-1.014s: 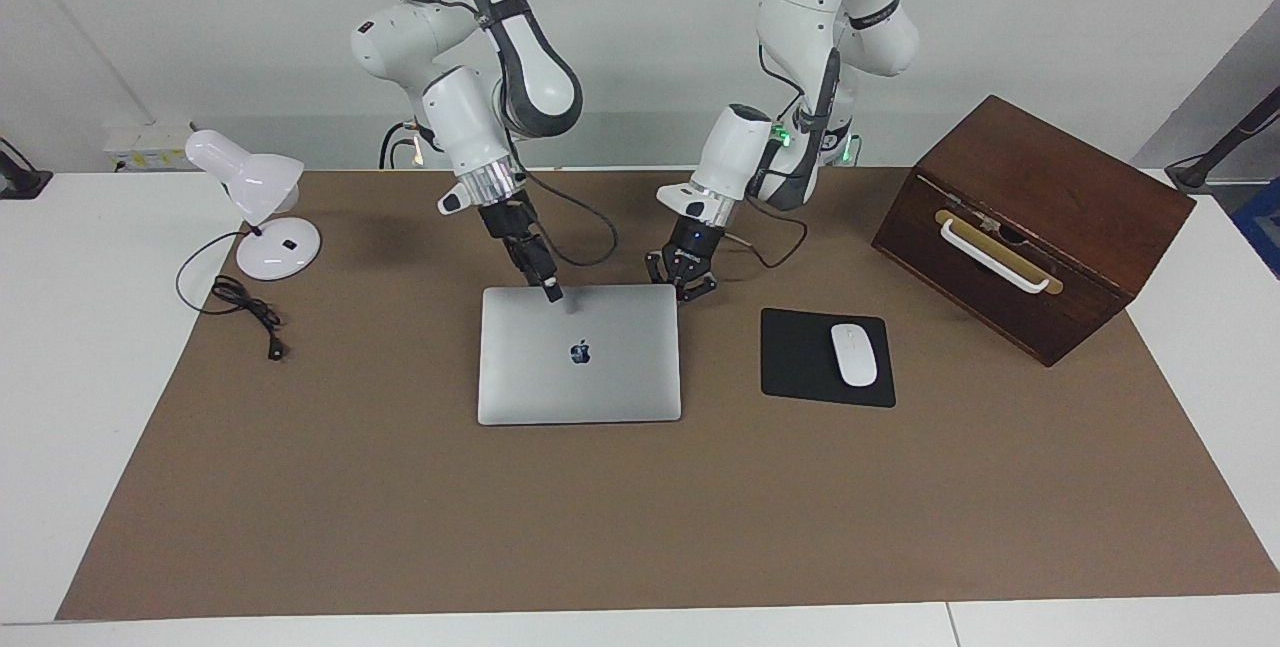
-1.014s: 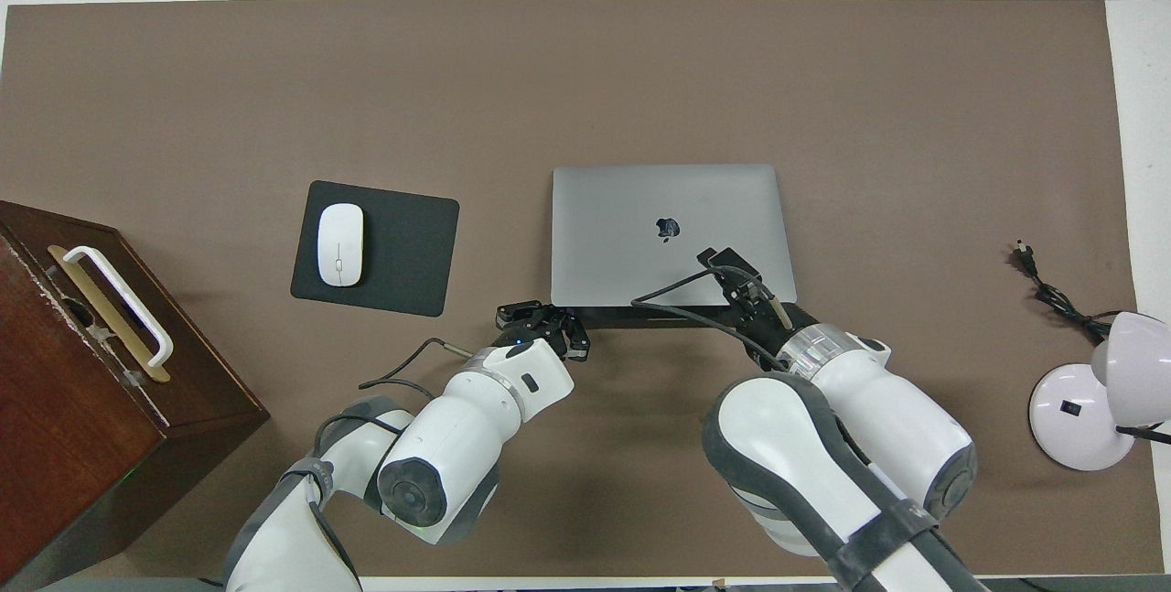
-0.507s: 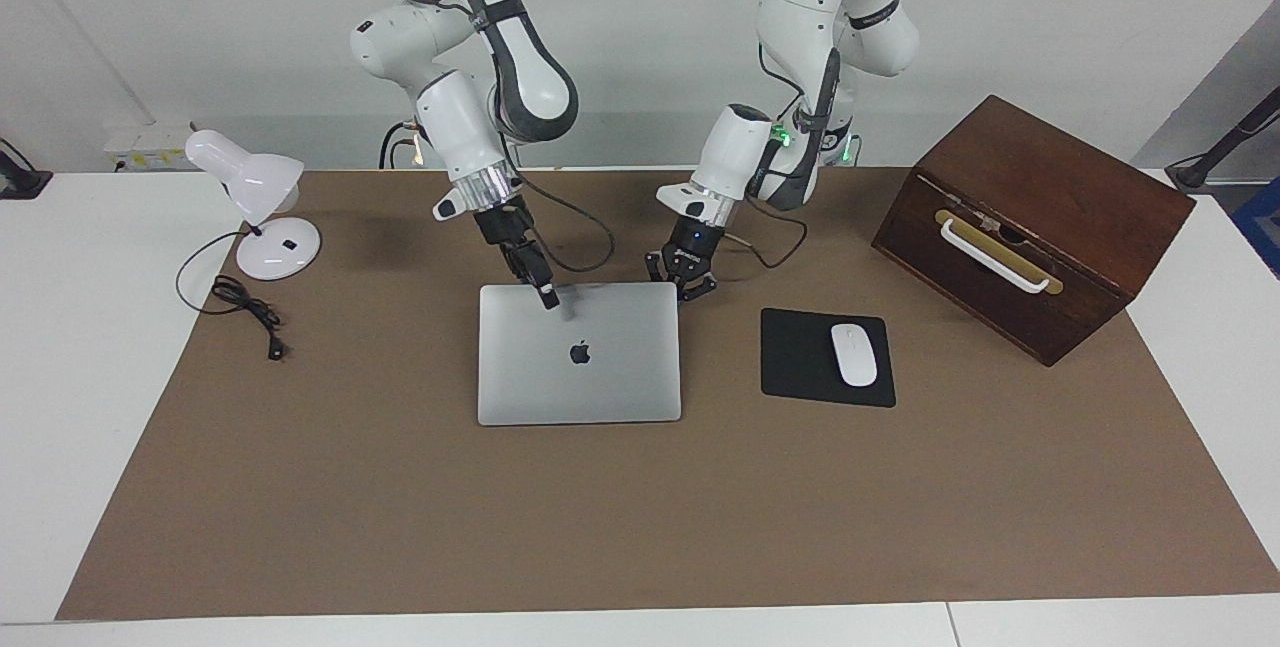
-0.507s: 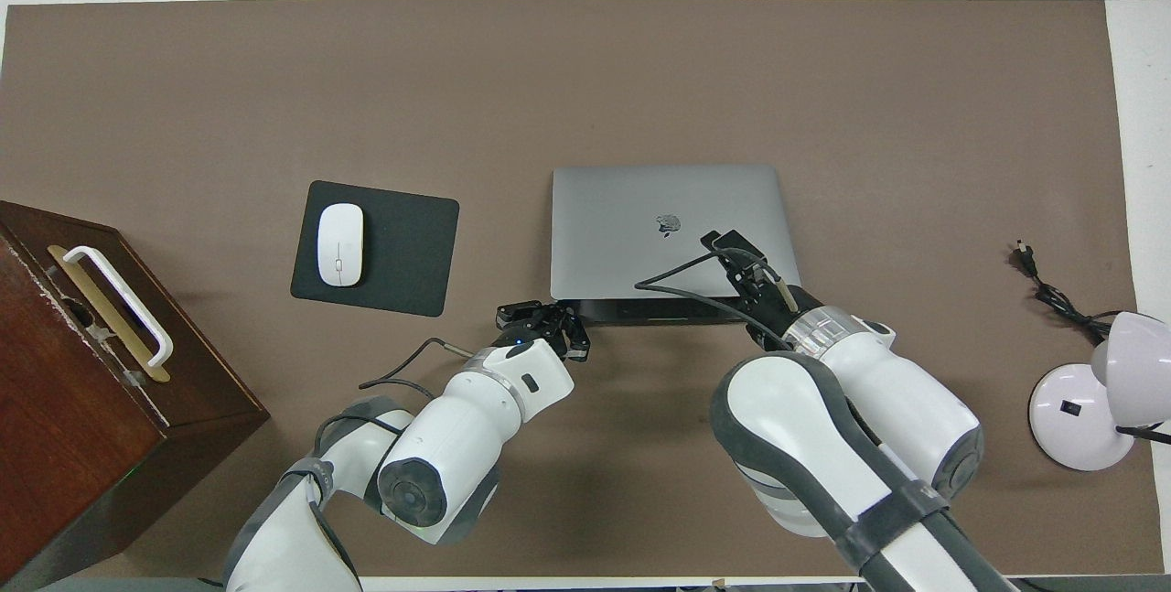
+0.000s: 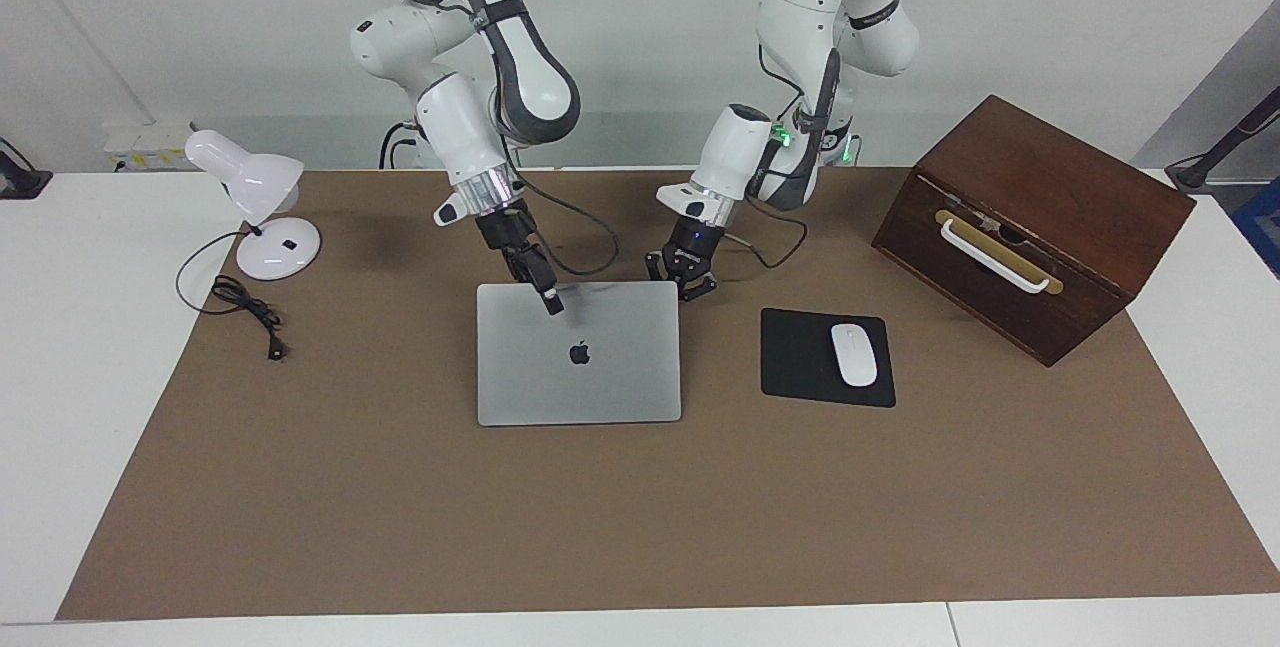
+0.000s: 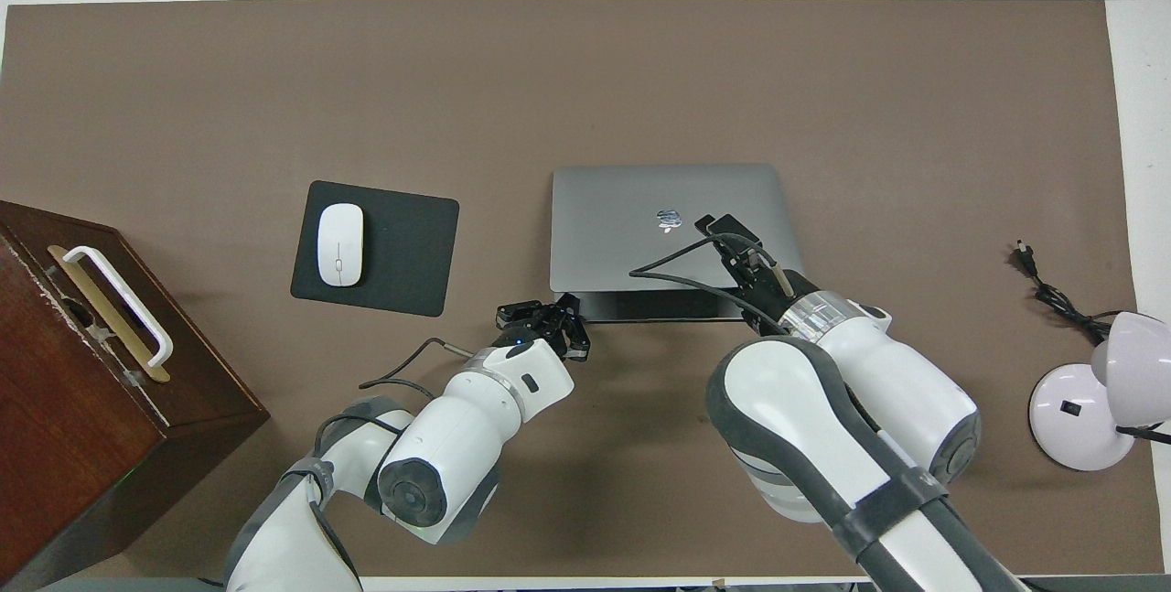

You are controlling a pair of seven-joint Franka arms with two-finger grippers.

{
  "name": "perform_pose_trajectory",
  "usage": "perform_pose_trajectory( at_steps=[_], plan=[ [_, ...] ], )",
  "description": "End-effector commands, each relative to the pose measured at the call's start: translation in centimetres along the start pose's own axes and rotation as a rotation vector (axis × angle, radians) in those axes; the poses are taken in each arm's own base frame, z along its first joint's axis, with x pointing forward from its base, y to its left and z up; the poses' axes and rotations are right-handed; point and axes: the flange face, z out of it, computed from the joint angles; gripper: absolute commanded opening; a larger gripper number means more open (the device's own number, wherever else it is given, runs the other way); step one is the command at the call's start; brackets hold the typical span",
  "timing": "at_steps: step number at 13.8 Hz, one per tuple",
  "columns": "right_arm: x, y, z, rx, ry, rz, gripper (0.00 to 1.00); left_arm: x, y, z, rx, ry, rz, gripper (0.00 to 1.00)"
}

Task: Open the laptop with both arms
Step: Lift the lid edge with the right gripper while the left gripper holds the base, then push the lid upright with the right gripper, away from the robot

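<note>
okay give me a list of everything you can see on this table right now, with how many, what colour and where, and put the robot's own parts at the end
laptop: one, silver-grey, mid-mat, lid lifted a little at the edge nearer the robots
mouse pad: one, black, beside the laptop toward the left arm's end
mouse: one, white, on the mouse pad
wooden box: one, dark brown with a white handle, at the left arm's end
desk lamp: one, white, at the right arm's end
lamp cord: one, black, unplugged, beside the lamp
mat: one, brown, covering the table
left gripper: one, black, open, at the laptop's corner nearer the robots
right gripper: one, black, at the lifted lid's edge
</note>
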Motion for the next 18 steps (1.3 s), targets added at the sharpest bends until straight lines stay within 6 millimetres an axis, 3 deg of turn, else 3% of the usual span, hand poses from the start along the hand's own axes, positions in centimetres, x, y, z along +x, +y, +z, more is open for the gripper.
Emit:
perform_pose_trajectory(
  at_steps=[1, 13, 18],
  plan=[
    [0.8, -2.7, 0.8, 0.050, -0.002, -0.011, 1.00, -1.0, 0.4, 1.3, 0.002, -0.012, 0.016, 0.00],
    [4.0, -6.6, 1.3, 0.121, 0.003, -0.004, 1.00, -1.0, 0.4, 1.3, 0.002, -0.013, 0.016, 0.00],
    [5.7, -9.5, 1.4, 0.177, 0.006, -0.001, 1.00, -1.0, 0.4, 1.3, 0.002, -0.013, 0.016, 0.00]
  ],
)
